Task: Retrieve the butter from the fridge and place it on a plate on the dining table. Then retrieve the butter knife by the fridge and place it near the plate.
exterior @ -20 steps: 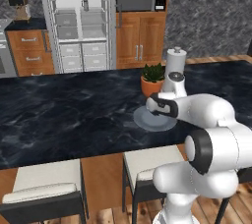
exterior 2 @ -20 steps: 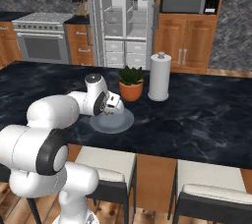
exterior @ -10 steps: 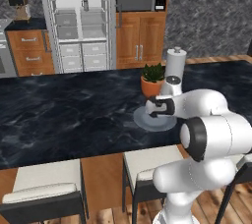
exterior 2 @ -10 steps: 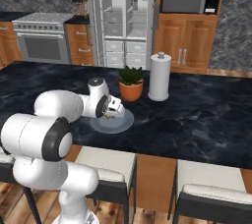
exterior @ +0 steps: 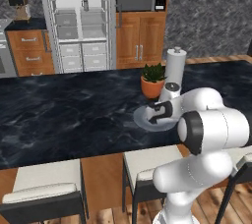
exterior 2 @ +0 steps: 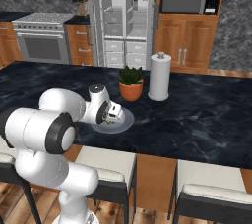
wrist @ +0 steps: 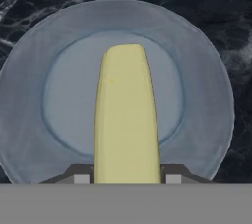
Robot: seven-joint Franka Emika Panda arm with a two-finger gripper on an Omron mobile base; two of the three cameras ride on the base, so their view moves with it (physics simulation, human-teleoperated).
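Pale-yellow butter, a smooth rectangular stick, sits gripped between the end effector's fingers directly above the round grey plate. Black white-veined marble forms the tabletop, beside an orange potted plant. Behind stands the fridge, doors open.

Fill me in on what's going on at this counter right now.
The white robot arm has its gripper shut on the butter, holding the pale-yellow stick over the middle of the round grey plate on the black marble dining table. The butter is not yet let go. Behind, the fridge stands open beyond the potted plant and paper towel roll.
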